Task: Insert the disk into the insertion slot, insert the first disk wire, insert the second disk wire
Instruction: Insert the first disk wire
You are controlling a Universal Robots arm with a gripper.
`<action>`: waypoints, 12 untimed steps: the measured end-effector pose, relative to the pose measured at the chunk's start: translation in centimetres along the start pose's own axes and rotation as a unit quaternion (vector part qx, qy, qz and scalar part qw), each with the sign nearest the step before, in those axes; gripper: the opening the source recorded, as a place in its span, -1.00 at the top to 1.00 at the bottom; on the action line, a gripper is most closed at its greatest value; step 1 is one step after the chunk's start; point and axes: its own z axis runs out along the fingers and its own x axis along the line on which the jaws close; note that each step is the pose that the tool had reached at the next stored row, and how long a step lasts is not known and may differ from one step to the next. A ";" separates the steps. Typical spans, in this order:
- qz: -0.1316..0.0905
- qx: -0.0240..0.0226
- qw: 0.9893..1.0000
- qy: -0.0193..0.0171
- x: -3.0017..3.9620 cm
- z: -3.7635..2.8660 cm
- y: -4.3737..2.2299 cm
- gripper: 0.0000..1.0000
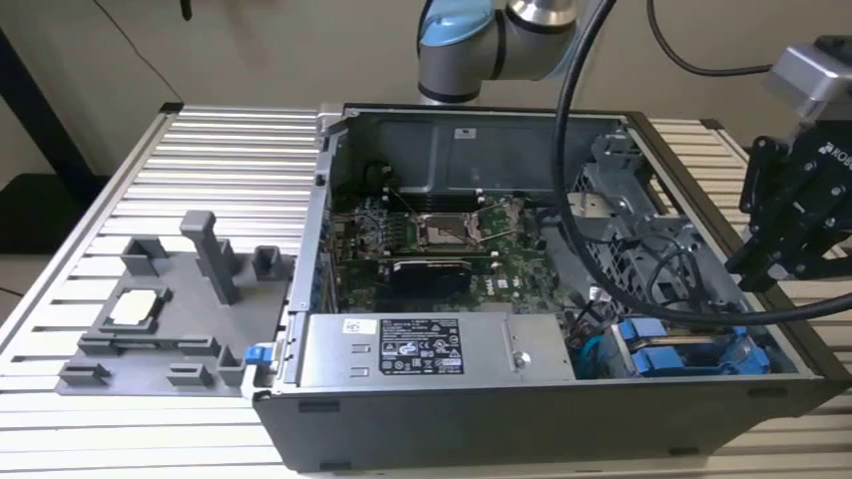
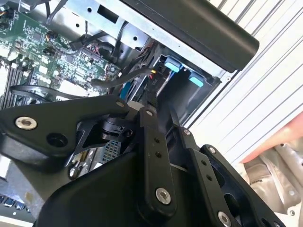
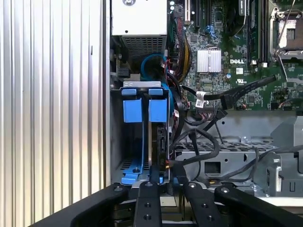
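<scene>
The disk (image 3: 160, 137), in its blue carrier (image 3: 142, 109), stands edge-on inside the insertion slot (image 3: 124, 163), the grey bay at the case's corner. In the exterior view the blue carrier (image 1: 672, 357) shows at the case's near right corner. My gripper (image 1: 761, 277) hangs over the case's right wall there. In both wrist views its fingers are drawn close together at the disk's end, and my gripper (image 3: 165, 174) (image 2: 147, 100) is partly open beside the black connector of a disk wire (image 3: 166, 163) (image 2: 156, 79) with red and yellow strands. The contact with the disk's socket is hidden.
A labelled grey power supply box (image 1: 413, 351) sits beside the slot. Behind it lies the green motherboard (image 1: 440, 239). Loose black cables (image 3: 236, 92) cross above the drive cage. The arm's thick black hose (image 1: 586, 200) loops over the case. A grey fixture (image 1: 174, 319) stands on the table at the exterior view's left.
</scene>
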 end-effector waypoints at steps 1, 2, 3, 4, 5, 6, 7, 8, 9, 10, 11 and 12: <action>0.000 0.000 1.000 0.000 0.00 0.00 0.00 0.47; 0.000 0.000 1.000 0.000 0.00 -0.02 0.00 0.47; 0.000 0.000 1.000 0.000 -0.03 -0.03 0.00 0.47; 0.000 0.000 1.000 0.000 -0.11 -0.04 0.00 0.47; 0.000 0.000 1.000 0.000 -0.23 -0.02 0.00 0.47; 0.000 0.000 1.000 0.000 -0.37 -0.02 0.01 0.47; 0.000 0.000 1.000 0.000 -0.52 -0.02 0.01 0.47; 0.000 0.000 1.000 0.000 -0.74 -0.02 0.01 0.47; 0.000 0.000 1.000 0.000 -0.93 -0.02 0.01 0.47; 0.000 0.000 1.000 0.000 -1.16 -0.01 0.01 0.47; 0.000 0.000 1.000 0.000 -1.42 0.00 0.02 0.47; 0.000 0.000 1.000 0.000 -1.72 -0.01 0.02 0.47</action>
